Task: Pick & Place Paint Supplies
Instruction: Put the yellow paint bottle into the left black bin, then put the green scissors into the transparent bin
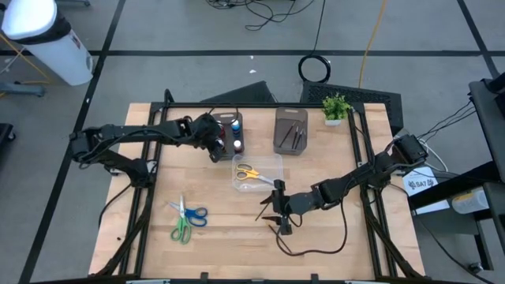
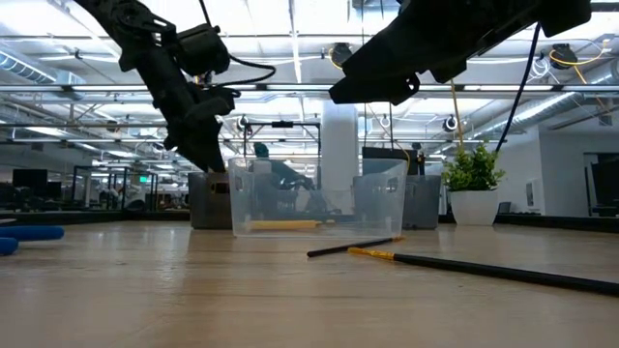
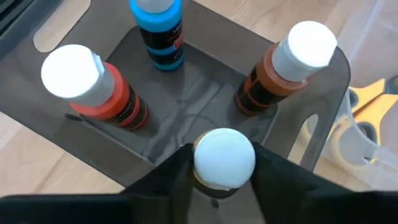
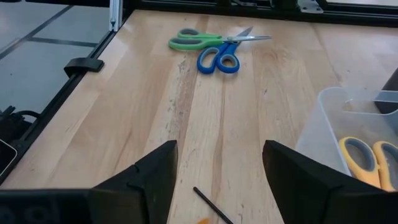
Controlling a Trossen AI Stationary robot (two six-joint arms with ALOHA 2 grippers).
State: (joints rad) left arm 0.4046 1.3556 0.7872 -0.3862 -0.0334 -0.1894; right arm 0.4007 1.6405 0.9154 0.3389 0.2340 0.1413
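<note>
Wooden table (image 1: 237, 237); left tool (image 3: 224, 180) straddles white-capped paint bottle (image 3: 224, 158); right tool (image 4: 217, 174) open, empty; labels unreadable.

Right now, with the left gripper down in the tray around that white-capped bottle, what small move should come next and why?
Probably open the left gripper a little wider and lift straight up. Its fingers flank the white-capped bottle, which appears to stand in the dark grey tray beside three other bottles, so it looks placed. A straight lift should avoid tipping them. The right gripper hovers open above a brush.
</note>
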